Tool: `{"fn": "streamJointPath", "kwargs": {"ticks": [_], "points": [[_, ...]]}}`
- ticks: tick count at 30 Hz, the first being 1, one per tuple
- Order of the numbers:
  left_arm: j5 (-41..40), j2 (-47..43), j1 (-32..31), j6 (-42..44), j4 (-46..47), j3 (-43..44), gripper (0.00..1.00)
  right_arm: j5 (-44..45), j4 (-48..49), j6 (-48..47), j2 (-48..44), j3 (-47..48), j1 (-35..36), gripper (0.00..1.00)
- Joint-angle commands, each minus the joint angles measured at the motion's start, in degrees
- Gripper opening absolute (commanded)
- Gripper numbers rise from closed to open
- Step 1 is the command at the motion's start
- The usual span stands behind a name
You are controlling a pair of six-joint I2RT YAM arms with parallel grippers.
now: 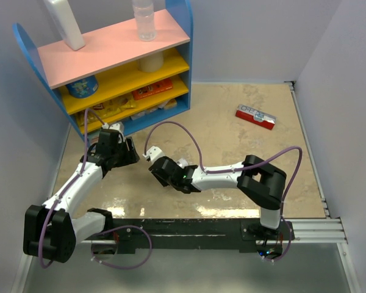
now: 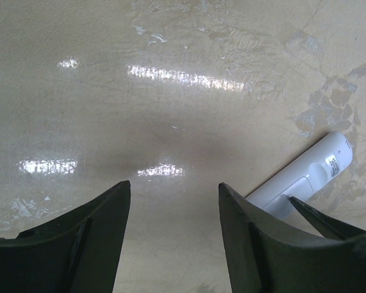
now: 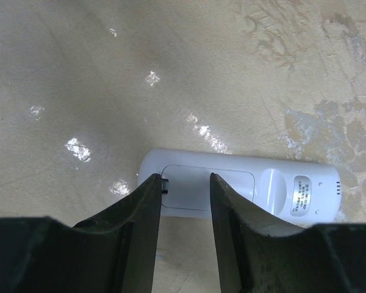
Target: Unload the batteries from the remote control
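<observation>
The remote control (image 3: 244,186) is seen as a small white bar with round ends. It is laid flat with its back turned up, across the lower middle of the right wrist view. Its back cover (image 3: 186,186) is shut. A small grey label (image 3: 302,196) is stuck near the right end. In the left wrist view the bar is slanted at the lower right.

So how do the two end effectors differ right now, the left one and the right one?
The left end effector has its fingers spread wide; the right end effector has them closer together. The left one frames only bare table, with the remote control off to one side; the right one's fingertips are over the remote control's back cover. Both are dark, two-fingered, open and grip nothing.
</observation>
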Motion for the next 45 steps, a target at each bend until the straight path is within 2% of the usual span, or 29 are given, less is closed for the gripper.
{"fn": "streamJointPath", "kwargs": {"ticks": [1,6,29,36,45], "points": [[-0.8,-0.1,-0.4,-0.8,0.4,1.2,0.64,0.3,-0.9,-0.3,-1.4,-1.1,0.2,0.39],[-0.8,0.1,-0.4,-0.8,0.4,1.2,0.64,2.3,-1.1,-0.6,-2.1,-0.9,0.2,0.36],[-0.7,0.4,-0.4,-0.7,0.4,1.3,0.64,8.5,-3.9,0.4,-5.9,-1.3,0.2,0.37],[-0.7,0.7,-0.4,-0.7,0.4,1.3,0.64,9.3,-5.5,4.4,-12.8,-7.1,0.2,0.37],[-0.7,0.3,-0.4,-0.4,0.3,1.5,0.64,7.7,-7.4,15.6,-28.0,-21.2,0.3,0.37]]}}
